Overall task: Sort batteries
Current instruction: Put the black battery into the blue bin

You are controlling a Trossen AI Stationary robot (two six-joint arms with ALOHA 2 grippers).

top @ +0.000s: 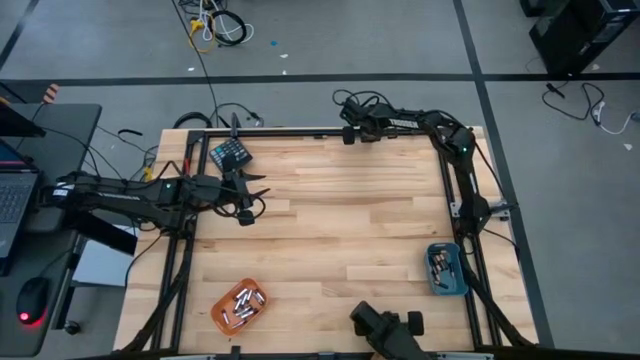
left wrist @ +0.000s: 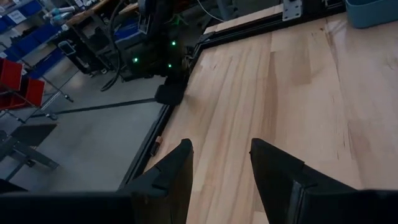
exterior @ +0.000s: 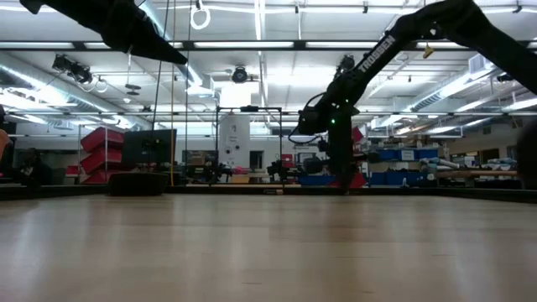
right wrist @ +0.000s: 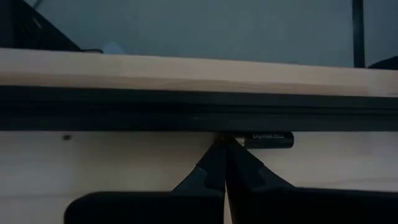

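From above, the pale wooden surface [top: 340, 230] looks nearly cleared: a shallow orange tray [top: 239, 305] near its front left corner holds a cluster of small silvery cylindrical batteries [top: 243, 302], and a blue rectangular bin [top: 446, 269] against its right edge holds several more, while no loose cells can be made out on the open boards between them, so most of the sorting appears done. The left pincer [top: 255, 197] hangs over the left part of the surface, near the dark teal keypad-like block [top: 229, 155] that sits at the back left corner, and the right pincer [top: 347, 127] is stretched to the back edge, at the black frame rail [top: 300, 131]. The level view across the boards shows bare wood in the foreground and the right arm [exterior: 369, 59] reaching down at the far edge, with neither tray nor any cell to be picked out from this height. The left wrist camera shows that arm's two dark fingers [left wrist: 171, 174] standing apart with nothing between them, above bare wood, with a corner of the blue bin just showing. The right wrist camera gives one piece of work that looks unfinished: a single dark battery [right wrist: 268, 140] with a pale printed label lies tight against the black rail at the back edge, and the right pincer's tips are pressed together just beside its end, holding nothing, so this stray cell seems yet to be collected and binned.
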